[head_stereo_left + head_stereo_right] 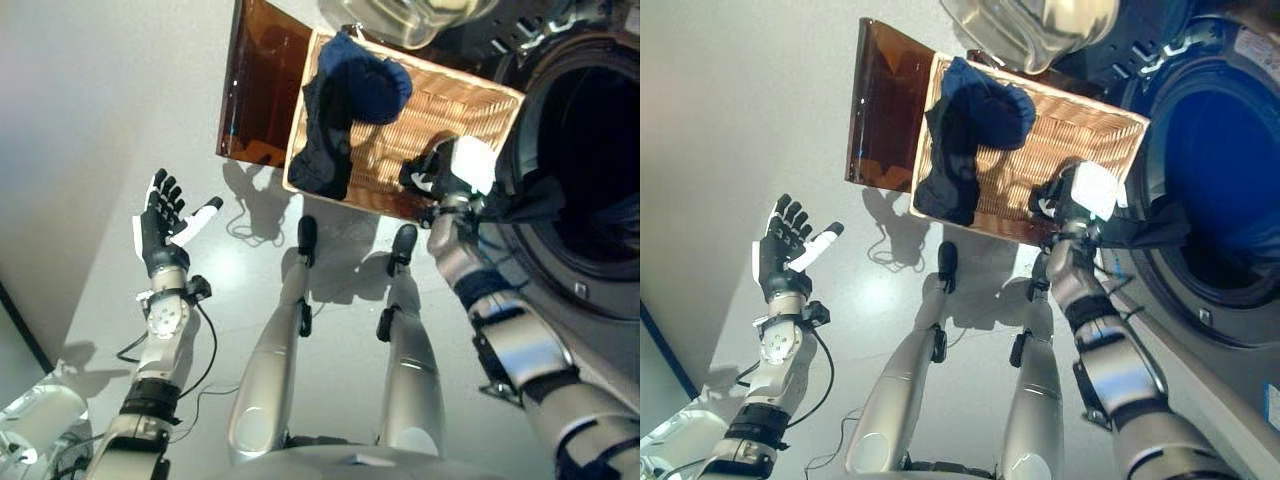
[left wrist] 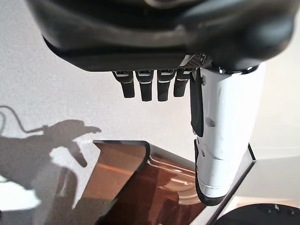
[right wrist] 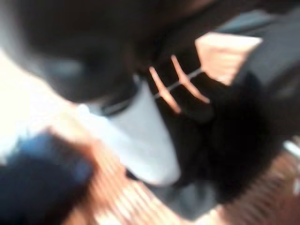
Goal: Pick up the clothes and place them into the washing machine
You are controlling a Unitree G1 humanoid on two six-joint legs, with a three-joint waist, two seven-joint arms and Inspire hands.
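A wicker basket (image 1: pixel 480 105) stands on a brown see-through stand beside the washing machine's open drum (image 1: pixel 590 150). A blue garment (image 1: pixel 365 80) lies in the basket's far corner, and a dark one (image 1: pixel 325 140) hangs over its left rim. My right hand (image 1: pixel 452 172) is over the basket's corner nearest the machine. It is shut on a dark garment (image 1: pixel 525 205) that stretches across to the drum's rim. The right wrist view shows its white thumb (image 3: pixel 140 136) against dark cloth. My left hand (image 1: pixel 160 225) is raised far to the left, open and holding nothing.
The brown see-through stand under the basket sticks out past the basket's left side. The machine's glass door (image 1: pixel 410 20) hangs open above the basket. Grey floor (image 1: pixel 110 100) spreads to the left.
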